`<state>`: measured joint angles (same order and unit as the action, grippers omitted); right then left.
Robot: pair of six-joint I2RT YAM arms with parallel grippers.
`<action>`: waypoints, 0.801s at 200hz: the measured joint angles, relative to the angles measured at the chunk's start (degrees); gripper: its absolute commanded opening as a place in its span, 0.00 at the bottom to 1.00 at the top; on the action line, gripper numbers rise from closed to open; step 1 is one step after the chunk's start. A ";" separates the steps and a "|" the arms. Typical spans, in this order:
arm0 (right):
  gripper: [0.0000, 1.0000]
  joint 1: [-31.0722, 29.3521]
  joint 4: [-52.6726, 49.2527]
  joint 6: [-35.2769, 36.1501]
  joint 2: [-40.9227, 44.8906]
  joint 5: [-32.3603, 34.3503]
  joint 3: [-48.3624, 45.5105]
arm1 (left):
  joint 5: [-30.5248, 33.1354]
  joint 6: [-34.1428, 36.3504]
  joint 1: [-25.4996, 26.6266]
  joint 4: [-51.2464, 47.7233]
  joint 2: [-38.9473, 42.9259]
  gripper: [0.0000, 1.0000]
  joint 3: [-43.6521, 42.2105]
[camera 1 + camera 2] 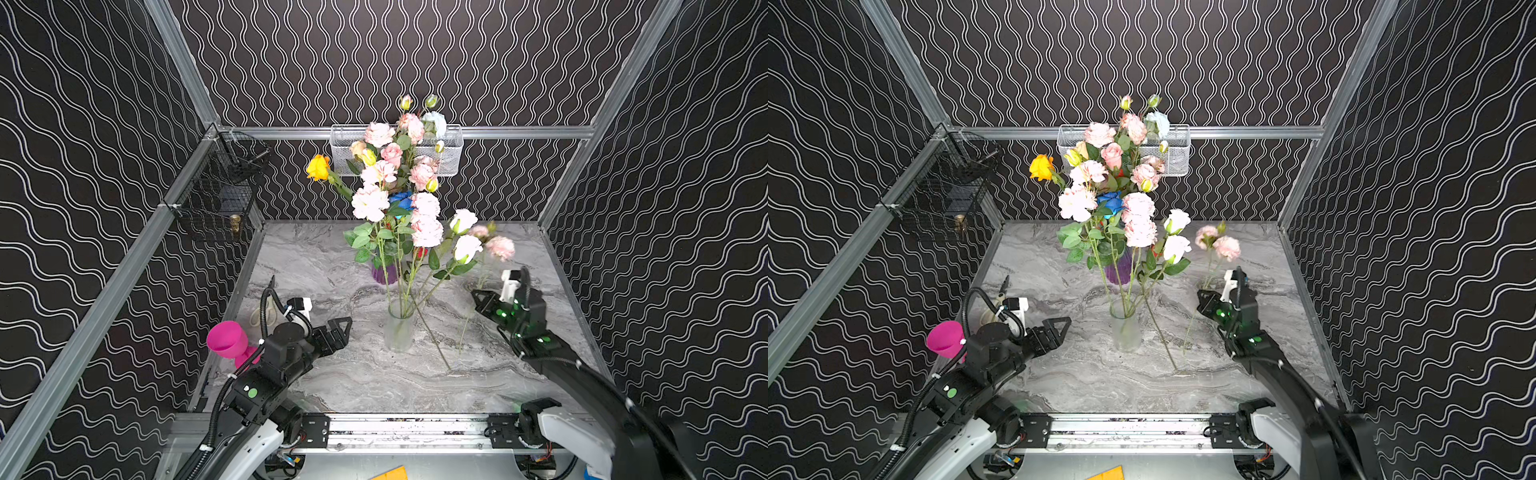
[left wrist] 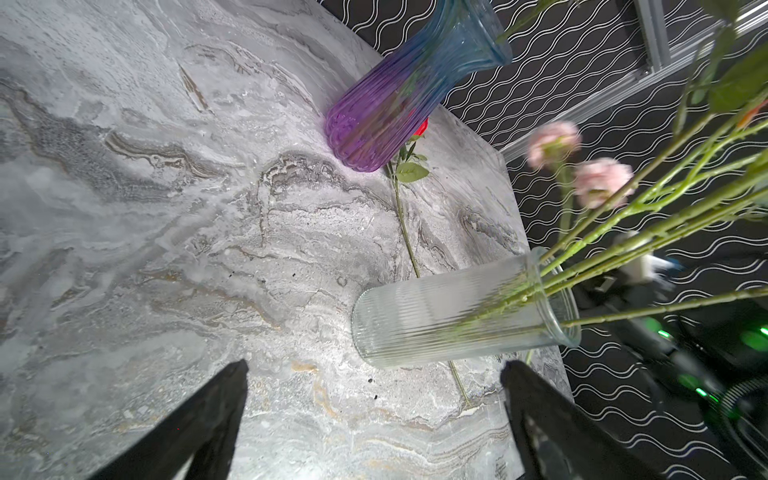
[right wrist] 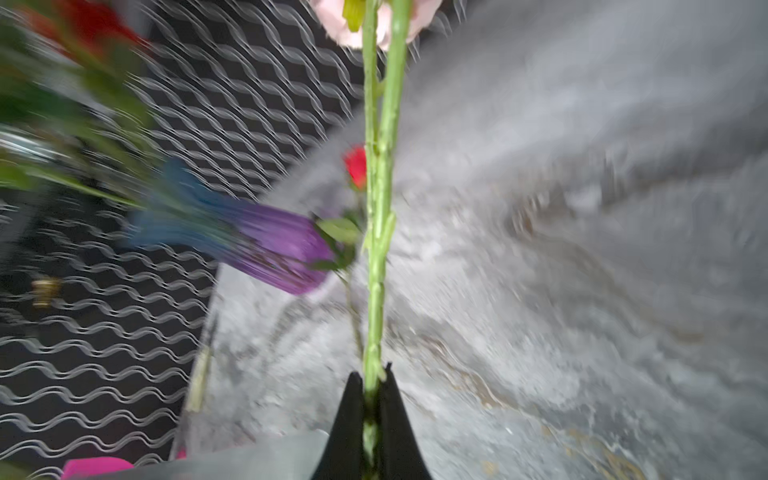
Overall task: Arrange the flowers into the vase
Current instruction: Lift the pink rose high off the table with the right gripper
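Observation:
A clear ribbed vase stands mid-table with several flowers rising from it. Behind it a purple-blue vase holds more stems. My right gripper is shut on the green stem of a pale pink flower, held upright to the right of the clear vase. A red rose lies on the table behind the clear vase. My left gripper hangs open and empty left of the clear vase.
A magenta goblet and scissors sit by the table's left edge behind my left arm. A white mesh basket hangs on the back rail. A black wire basket hangs on the left rail.

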<state>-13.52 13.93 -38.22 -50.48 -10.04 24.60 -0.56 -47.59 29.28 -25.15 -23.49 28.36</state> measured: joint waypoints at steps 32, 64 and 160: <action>0.00 -2.78 3.74 4.09 19.54 2.49 -2.60 | 0.66 -0.02 0.00 -0.70 3.32 0.99 0.35; 0.00 -7.06 9.70 8.96 27.85 4.81 -2.40 | 0.96 -0.04 0.00 -0.72 7.43 0.98 0.02; 0.00 -13.75 20.76 11.89 19.80 -0.28 10.29 | 5.51 -0.24 0.00 -10.08 13.11 0.98 2.47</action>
<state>-27.27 34.70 -26.33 -30.68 -10.33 34.89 4.95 -47.83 29.28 -35.22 -10.37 30.83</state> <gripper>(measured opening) 0.079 0.985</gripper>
